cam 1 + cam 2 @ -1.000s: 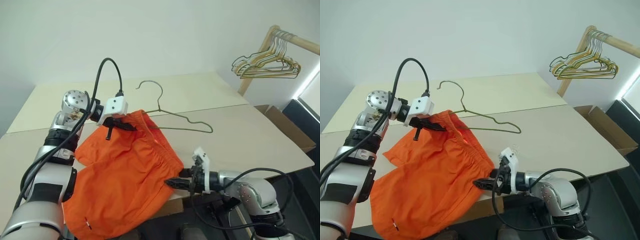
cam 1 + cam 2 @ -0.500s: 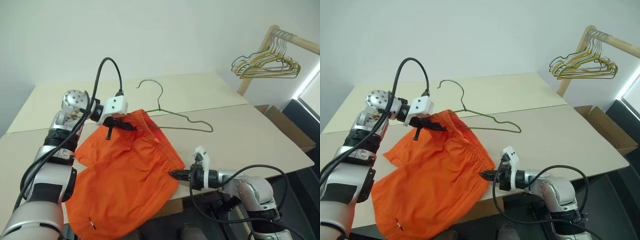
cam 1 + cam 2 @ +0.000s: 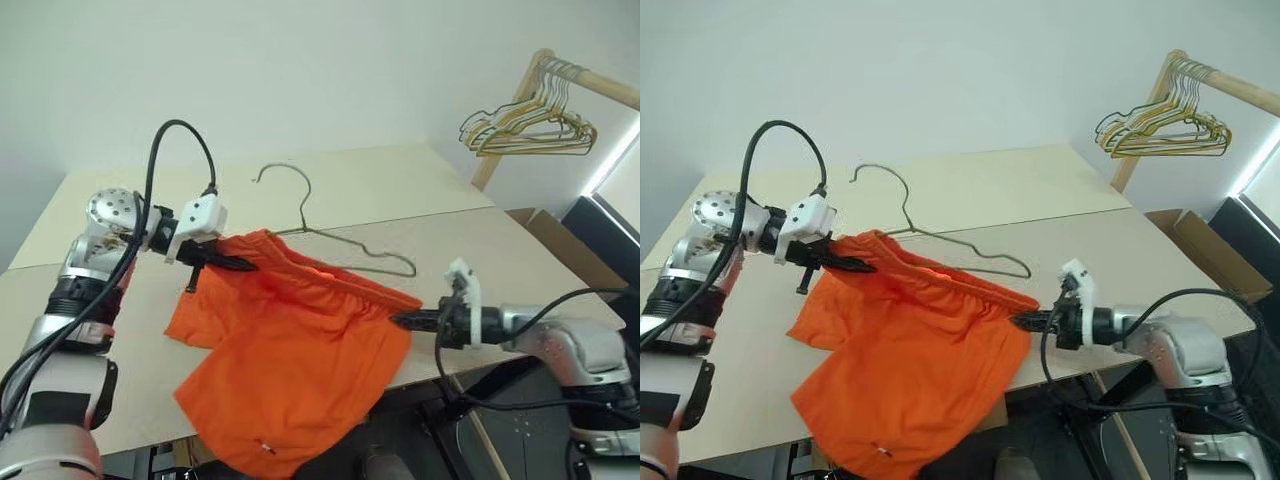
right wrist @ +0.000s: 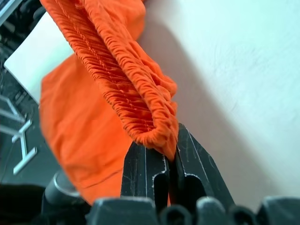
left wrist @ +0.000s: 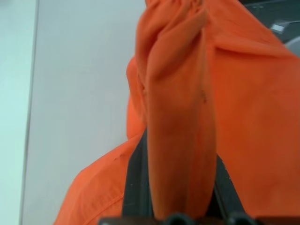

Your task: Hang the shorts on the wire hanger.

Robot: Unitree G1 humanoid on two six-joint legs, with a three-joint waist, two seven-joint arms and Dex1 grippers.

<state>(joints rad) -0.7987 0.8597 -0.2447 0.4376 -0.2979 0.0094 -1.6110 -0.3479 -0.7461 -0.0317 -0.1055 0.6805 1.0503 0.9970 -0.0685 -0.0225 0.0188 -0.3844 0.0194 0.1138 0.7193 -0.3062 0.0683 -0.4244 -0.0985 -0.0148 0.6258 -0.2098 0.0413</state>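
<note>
The bright orange shorts point(image 3: 300, 350) hang stretched above the table by their gathered waistband, legs drooping over the front edge. My left gripper point(image 3: 245, 265) is shut on the waistband's left end, and its wrist view shows fabric point(image 5: 180, 108) pinched between its fingers. My right gripper point(image 3: 398, 320) is shut on the waistband's right end; the ruffled band point(image 4: 122, 79) runs out of its fingers point(image 4: 140, 173). The thin olive-grey wire hanger point(image 3: 335, 240) lies flat on the table just behind the shorts, hook toward the wall, partly hidden by the cloth.
The beige table point(image 3: 480, 250) has its front-right edge under my right arm. A wooden rack at the right rear carries a bunch of gold and green hangers point(image 3: 530, 125). A cardboard box point(image 3: 560, 250) sits on the floor to the right.
My right gripper closed on the waistband and pulled it right and up, stretching the shorts out. My left gripper drew slightly back and left. The camera view shifted too.
</note>
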